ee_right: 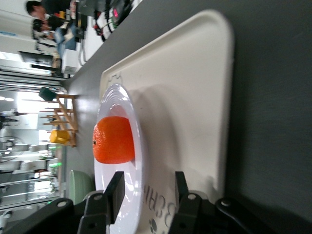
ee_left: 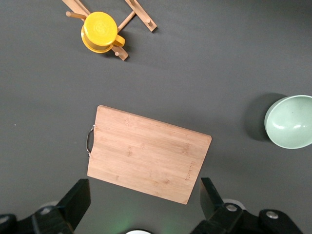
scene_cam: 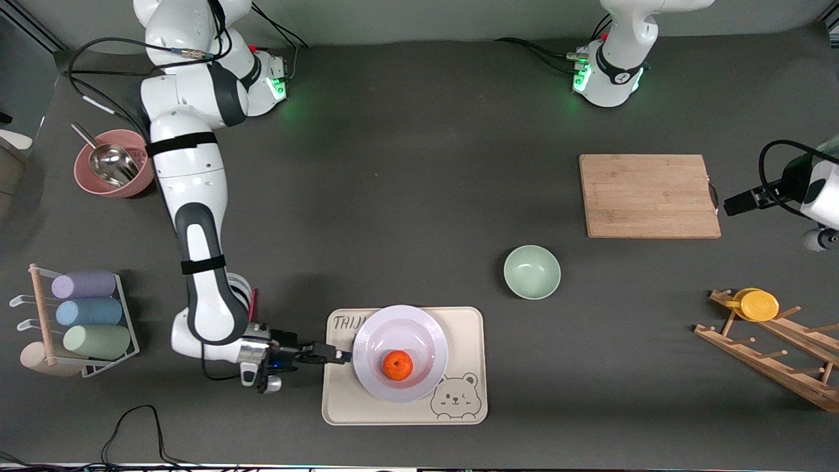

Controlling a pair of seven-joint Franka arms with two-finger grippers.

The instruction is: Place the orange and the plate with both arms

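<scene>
The orange [scene_cam: 397, 365] lies in the white plate [scene_cam: 400, 331], which sits on the beige bear tray [scene_cam: 341, 400]. My right gripper [scene_cam: 337, 357] is low at the plate's rim, at the tray's end toward the right arm. In the right wrist view my right gripper [ee_right: 148, 183] is open, with the plate [ee_right: 113, 100] rim between its fingers, one finger over the plate and one over the tray [ee_right: 185, 97]; the orange [ee_right: 113, 140] sits just past them. My left gripper [scene_cam: 731, 204] waits high over the table beside the cutting board, open and empty [ee_left: 145, 192].
A wooden cutting board [scene_cam: 649, 195] lies toward the left arm's end, and a mint-green bowl [scene_cam: 531, 271] sits nearer the front camera. A wooden rack with a yellow mug [scene_cam: 758, 305] stands there too. A pink bowl with a scoop [scene_cam: 111, 164] and a cup rack [scene_cam: 85, 314] are at the right arm's end.
</scene>
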